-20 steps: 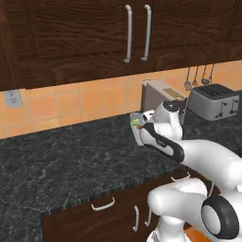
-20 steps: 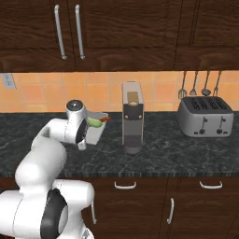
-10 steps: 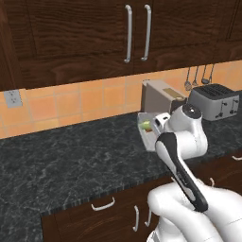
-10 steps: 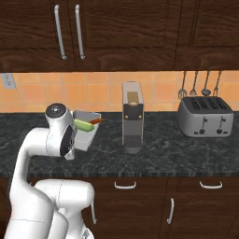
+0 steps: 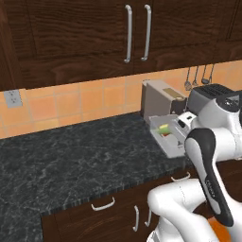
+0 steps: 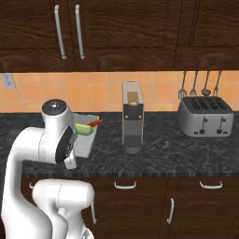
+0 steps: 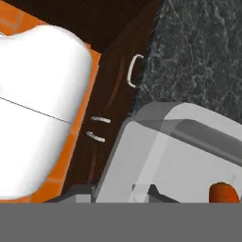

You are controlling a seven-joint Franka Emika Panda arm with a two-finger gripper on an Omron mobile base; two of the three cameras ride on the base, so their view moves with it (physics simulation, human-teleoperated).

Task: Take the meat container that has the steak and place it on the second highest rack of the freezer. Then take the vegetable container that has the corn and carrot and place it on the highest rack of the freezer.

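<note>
The vegetable container (image 5: pixel 166 136) is a clear grey tray that hangs tilted just above the counter, in front of the coffee machine. A yellow-green corn cob (image 5: pixel 164 128) and an orange carrot (image 6: pixel 94 123) lie in it. My gripper (image 5: pixel 182 126) is shut on the tray's right-hand rim. From the right base the container (image 6: pixel 87 140) shows beside my wrist, which hides most of the hand. Through the hand camera, the container (image 7: pixel 179 151) lies just past my gripper (image 7: pixel 142 191), with the carrot's end (image 7: pixel 222 192) at the lower right. The freezer and the meat container with the steak are out of view.
A tall coffee machine (image 6: pixel 132 116) stands on the dark granite counter (image 5: pixel 71 160), just behind the tray. A silver toaster (image 6: pixel 204 116) sits to its right under hanging utensils (image 6: pixel 200 84). Dark wall cabinets (image 5: pixel 137 33) hang above. Drawers with handles (image 7: pixel 133 71) run below the counter edge.
My arm has swung round, its wrist moving to the right in the left base view. The held container has moved a little right and lower, staying tilted. The base has not moved.
</note>
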